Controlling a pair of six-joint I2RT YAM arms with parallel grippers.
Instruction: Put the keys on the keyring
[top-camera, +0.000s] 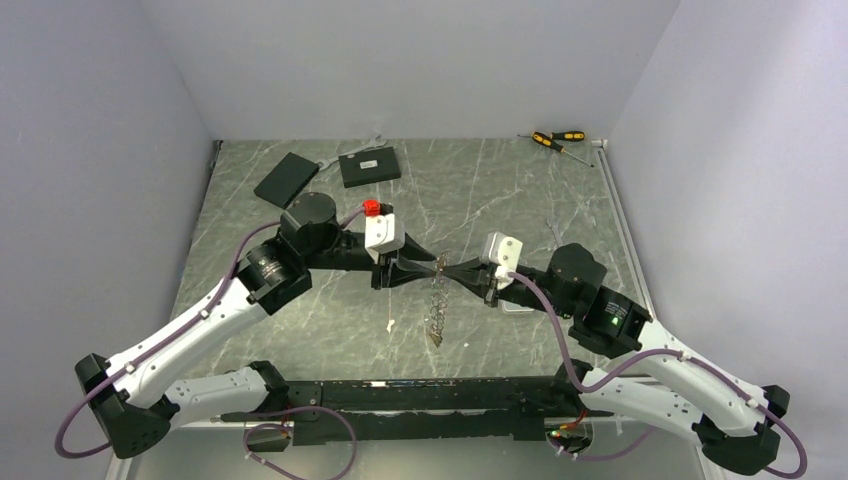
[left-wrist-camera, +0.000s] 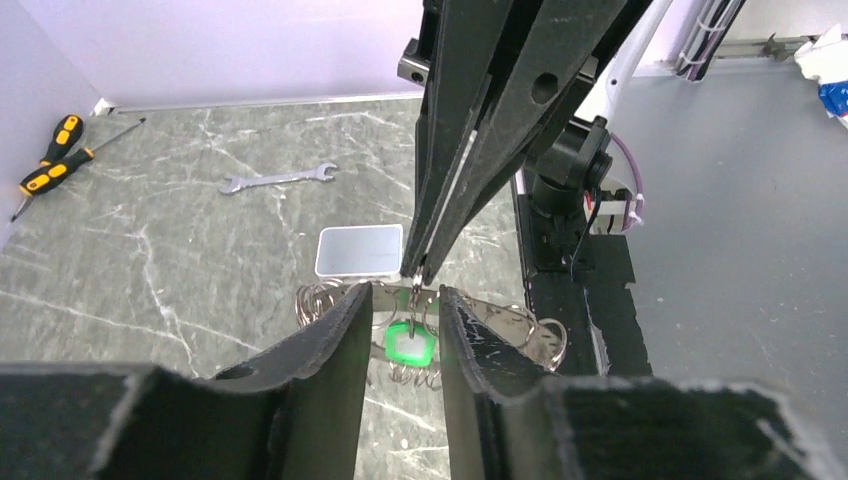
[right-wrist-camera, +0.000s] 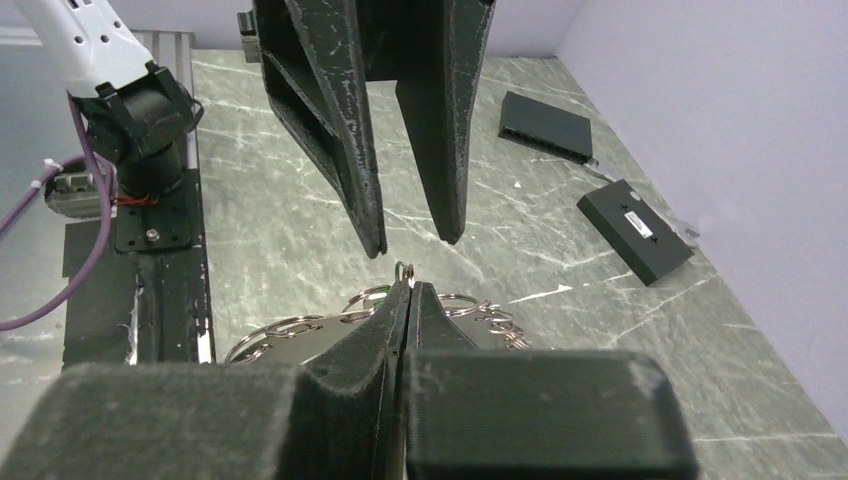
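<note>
The keyring (top-camera: 435, 312) is a dark metal ring edged with small split rings; it hangs below the spot where the two grippers meet. It also shows in the left wrist view (left-wrist-camera: 500, 318) and the right wrist view (right-wrist-camera: 290, 338). My right gripper (right-wrist-camera: 407, 285) is shut on a small metal ring from which a green-tagged key (left-wrist-camera: 410, 345) hangs. My left gripper (left-wrist-camera: 405, 295) is open, with one finger on each side of the green tag and not touching it. In the top view the left gripper (top-camera: 428, 268) and the right gripper (top-camera: 456, 272) face each other tip to tip.
Two flat black boxes (top-camera: 286, 178) (top-camera: 369, 167) and a wrench (top-camera: 365, 145) lie at the back left. Yellow-and-black screwdrivers (top-camera: 557, 140) lie at the back right. A pale flat rectangle (left-wrist-camera: 360, 250) lies under the right arm. A small white scrap (top-camera: 390, 325) lies near the keyring.
</note>
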